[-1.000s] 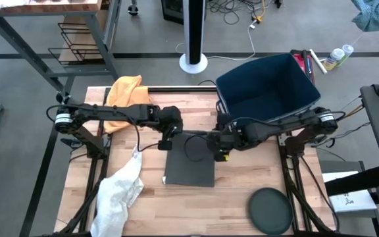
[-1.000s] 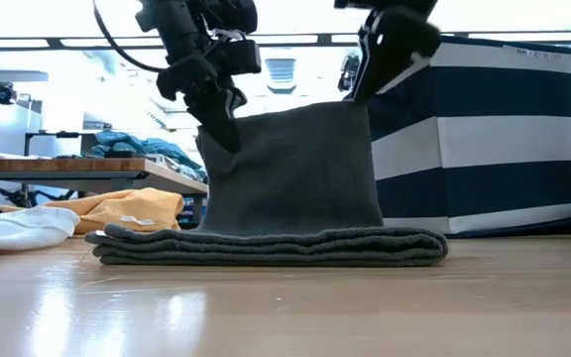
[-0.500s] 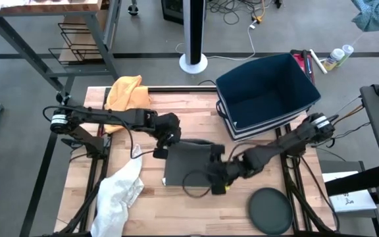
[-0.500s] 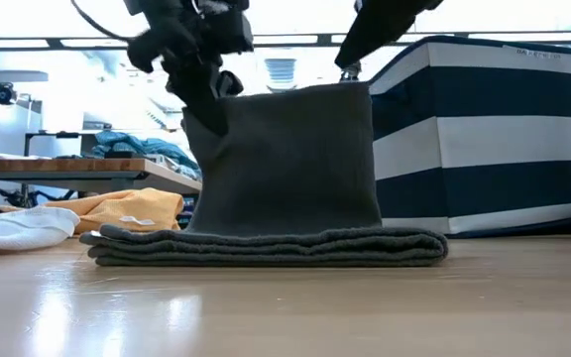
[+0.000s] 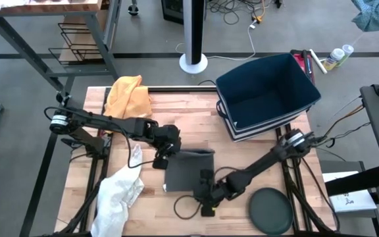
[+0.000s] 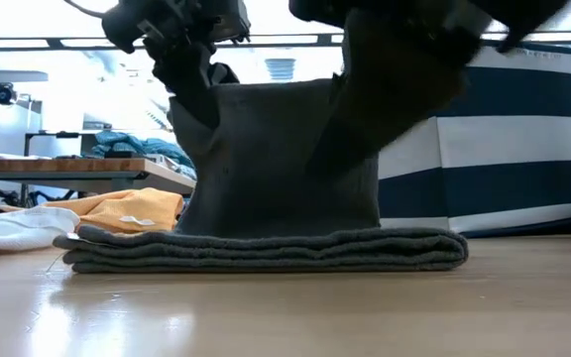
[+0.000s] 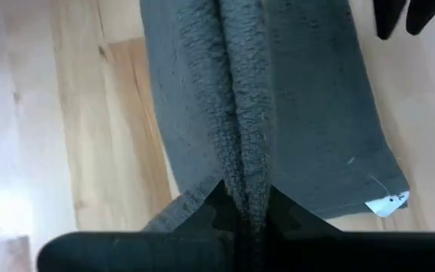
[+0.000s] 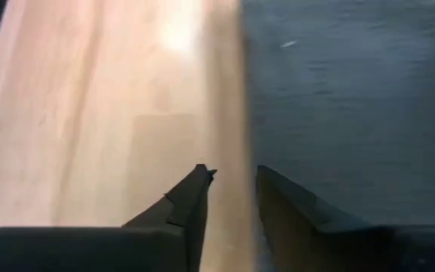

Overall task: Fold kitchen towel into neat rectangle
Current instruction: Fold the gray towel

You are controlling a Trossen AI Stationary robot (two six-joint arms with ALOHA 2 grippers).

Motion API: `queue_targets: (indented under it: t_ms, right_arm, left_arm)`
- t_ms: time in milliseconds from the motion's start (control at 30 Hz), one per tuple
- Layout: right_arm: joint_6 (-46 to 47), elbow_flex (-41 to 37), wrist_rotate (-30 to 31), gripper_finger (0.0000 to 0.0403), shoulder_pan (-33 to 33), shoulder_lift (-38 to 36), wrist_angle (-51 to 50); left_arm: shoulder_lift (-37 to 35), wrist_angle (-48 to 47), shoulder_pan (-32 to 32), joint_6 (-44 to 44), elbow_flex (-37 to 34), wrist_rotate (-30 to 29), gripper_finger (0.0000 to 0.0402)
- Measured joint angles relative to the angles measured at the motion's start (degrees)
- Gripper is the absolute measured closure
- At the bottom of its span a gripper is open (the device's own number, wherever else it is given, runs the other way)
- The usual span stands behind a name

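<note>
Pinching plush grey towel (image 7: 308,113), left hand (image 7: 242,208).

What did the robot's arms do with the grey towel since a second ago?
Both arms swung toward the table's near edge, the left one carrying the towel's raised flap over the folded part. The right gripper has let go and its fingers are empty beside the towel. The left gripper stays pinched on its corner. The orange cloth, white cloth and striped bin haven't moved.

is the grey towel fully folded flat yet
No. One flap of the grey towel stands up, pinched in the left end effector.
</note>
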Motion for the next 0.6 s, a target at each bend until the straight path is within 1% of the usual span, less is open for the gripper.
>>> queue_targets:
  t_ms: [133,200,333,600]
  right_arm:
    - [0.49,0.00,-0.64,0.0350,0.45,3.06,2.86]
    - [1.67,0.00,-0.46,0.0368,0.33,3.87,2.68]
    - [2.20,0.00,1.44,0.0396,-0.32,4.73,2.87]
    - [2.65,0.00,3.68,0.0402,-1.09,4.76,2.62]
  left_arm:
    - [-0.03,0.15,-1.02,-1.87,-2.29,-0.06,0.0397]
    - [-0.03,0.30,-1.64,-2.71,-2.73,-0.07,0.0397]
    - [-0.03,1.80,-3.12,-4.97,-2.81,-0.04,0.0398]
    - [-0.03,2.88,-6.36,-8.13,-2.81,-0.02,0.0394]
